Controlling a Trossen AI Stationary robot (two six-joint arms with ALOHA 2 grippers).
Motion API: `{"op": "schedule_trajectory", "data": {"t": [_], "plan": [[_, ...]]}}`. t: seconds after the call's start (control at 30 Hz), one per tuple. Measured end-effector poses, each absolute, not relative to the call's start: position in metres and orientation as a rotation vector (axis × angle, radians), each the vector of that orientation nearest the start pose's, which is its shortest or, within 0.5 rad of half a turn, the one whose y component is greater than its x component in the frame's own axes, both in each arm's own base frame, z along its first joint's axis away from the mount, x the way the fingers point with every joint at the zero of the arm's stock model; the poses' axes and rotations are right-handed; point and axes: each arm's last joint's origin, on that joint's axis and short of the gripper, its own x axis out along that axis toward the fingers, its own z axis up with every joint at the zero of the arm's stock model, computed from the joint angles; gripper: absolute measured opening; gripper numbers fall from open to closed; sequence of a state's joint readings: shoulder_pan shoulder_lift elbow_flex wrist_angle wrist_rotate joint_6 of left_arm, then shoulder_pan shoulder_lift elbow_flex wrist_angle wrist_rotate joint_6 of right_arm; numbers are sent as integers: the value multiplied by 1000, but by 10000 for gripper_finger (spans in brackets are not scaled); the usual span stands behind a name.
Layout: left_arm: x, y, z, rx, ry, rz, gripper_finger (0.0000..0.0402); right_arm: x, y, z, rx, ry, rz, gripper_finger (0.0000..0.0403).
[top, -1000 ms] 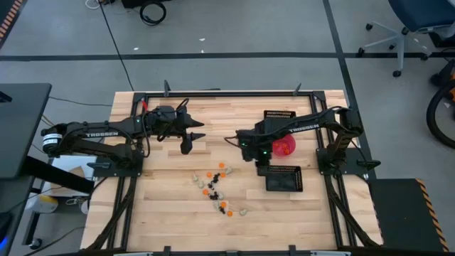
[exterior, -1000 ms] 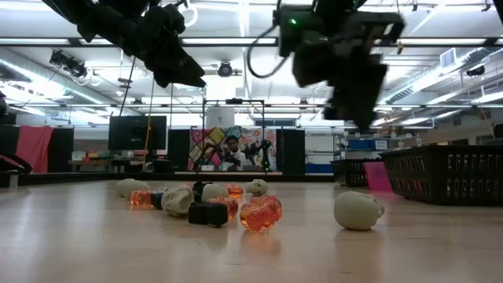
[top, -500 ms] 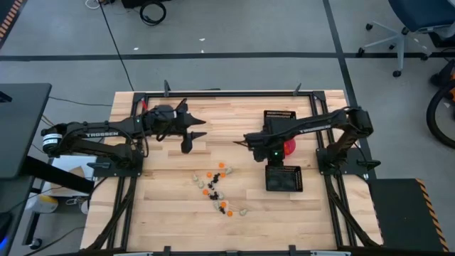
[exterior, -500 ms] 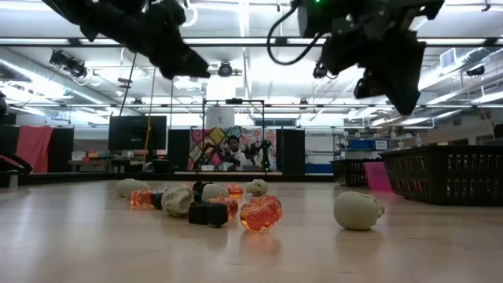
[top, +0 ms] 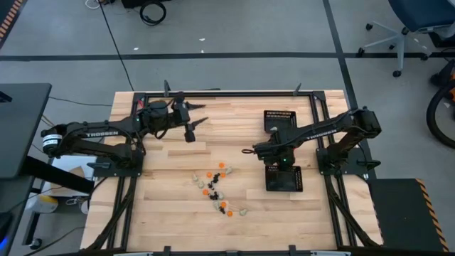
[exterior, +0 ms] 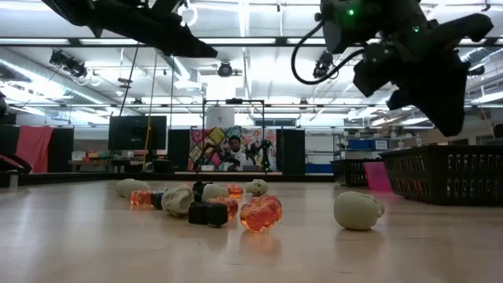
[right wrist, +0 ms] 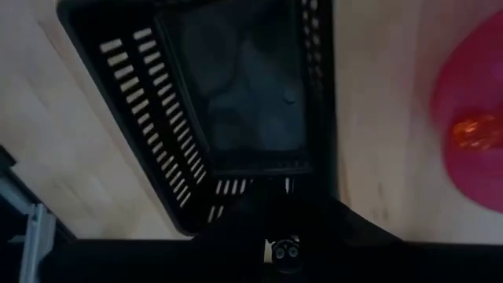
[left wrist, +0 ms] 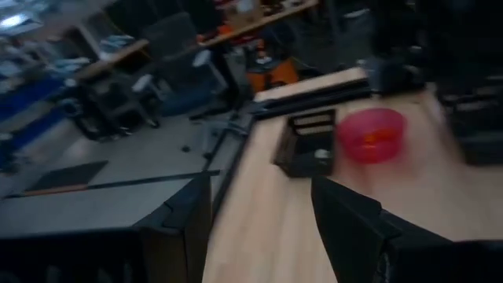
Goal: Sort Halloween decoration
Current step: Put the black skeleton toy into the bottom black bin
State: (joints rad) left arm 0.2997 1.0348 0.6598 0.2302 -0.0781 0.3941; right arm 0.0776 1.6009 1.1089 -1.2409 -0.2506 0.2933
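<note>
Containers on table (top: pixel 170 206), three: near mesh tray (top: pixel 298 179), black and square, taken as the landmark; far mesh tray (top: pixel 270 114), same make, set behind the near tray towards the table's back edge; pink-red bowl (left wrist: pixel 357 145) between the two, just beside the near tray, hidden under the right arm in the high view.

Contents of the near tray: dim grey shapes on the floor of it in the right wrist view, not possible to tell what. Contents of the far tray: one pale piece (left wrist: pixel 321 155) lying inside. Contents of the bowl: one orange trinket (right wrist: pixel 475 132) on the bottom.

Right pincer (exterior: pixel 444 110) hanging directly above the near tray, clear of its rim, fingers drawn close together and clamped on a small black trinket (right wrist: pixel 283 251) with pale spots, seen at the tips.

Left pincer (top: pixel 190 128) well to the left of the near tray, raised off the table, fingers (left wrist: pixel 346 220) spread apart, nothing between them.

Remaining Halloween trinkets (top: pixel 217 188), orange, black and pale cream, loose on the bare wood in a scattered cluster left of the near tray, none inside a container there; one cream piece (exterior: pixel 357 211) lying nearest the near tray, apart from the rest.
</note>
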Motion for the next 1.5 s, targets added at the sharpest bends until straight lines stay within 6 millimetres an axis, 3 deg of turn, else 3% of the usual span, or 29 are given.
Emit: {"op": "schedule_trajectory", "data": {"t": [0.5,0.8,1.5], "plan": [[212,93,285,351,205,455,192,264,31,207,468,1673,-36,98],[212,93,285,345,207,452,192,256,31,209,534,1764,-62,99],[211,92,282,344,239,445,192,260,33,208,566,1721,-112,99]]}}
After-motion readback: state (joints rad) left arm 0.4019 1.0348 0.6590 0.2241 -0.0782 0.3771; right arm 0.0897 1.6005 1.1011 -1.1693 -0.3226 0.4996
